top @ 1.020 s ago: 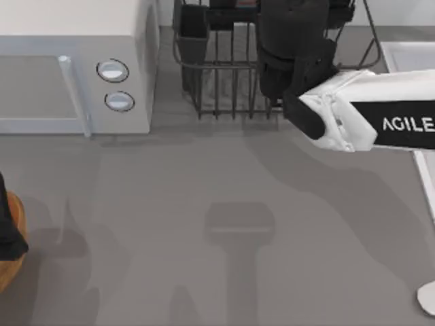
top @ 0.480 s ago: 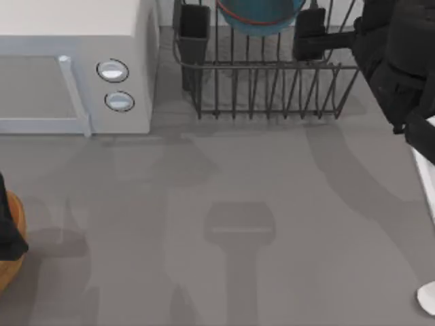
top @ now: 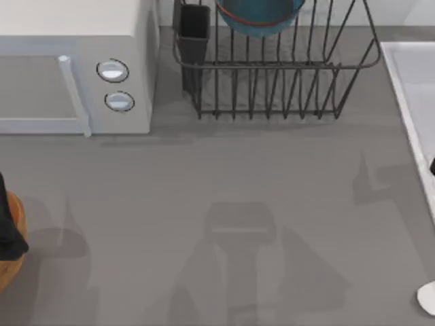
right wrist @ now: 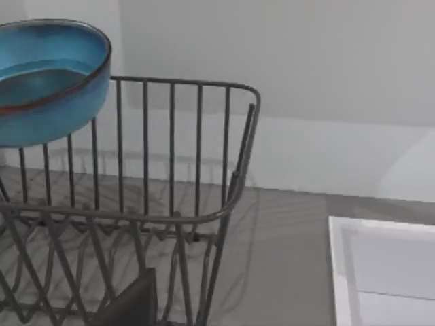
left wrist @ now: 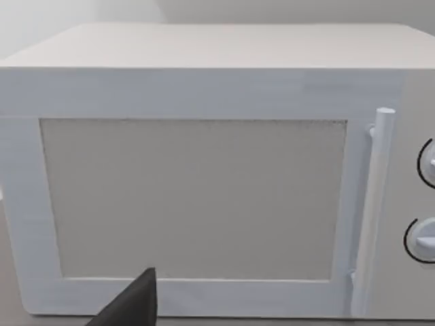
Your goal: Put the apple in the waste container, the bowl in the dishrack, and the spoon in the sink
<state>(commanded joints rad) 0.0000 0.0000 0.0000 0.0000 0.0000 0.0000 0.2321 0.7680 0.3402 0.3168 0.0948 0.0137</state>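
Observation:
The blue-teal bowl (top: 262, 15) with its reddish rim rests in the black wire dishrack (top: 272, 88) at the back of the table, and nothing holds it. In the right wrist view the bowl (right wrist: 47, 75) sits above the dishrack's bars (right wrist: 170, 170). The pale sink (top: 411, 81) lies at the right edge, with its rim (right wrist: 380, 272) beside the rack. The white spoon tip (top: 428, 297) pokes in at the front right. The orange-brown waste container (top: 12, 255) is at the left edge, under my left arm (top: 5, 227). The apple is out of view.
A white microwave (top: 68, 68) with two round knobs fills the back left, and its door (left wrist: 197, 197) faces the left wrist camera. A dark cutlery cup (top: 195, 30) stands at the rack's left corner. A dark sliver of my right arm (top: 432, 166) is at the right edge.
My right arm has drawn back from over the dishrack to the right, almost out of the top view. The bowl stays in the rack. The left arm has not moved.

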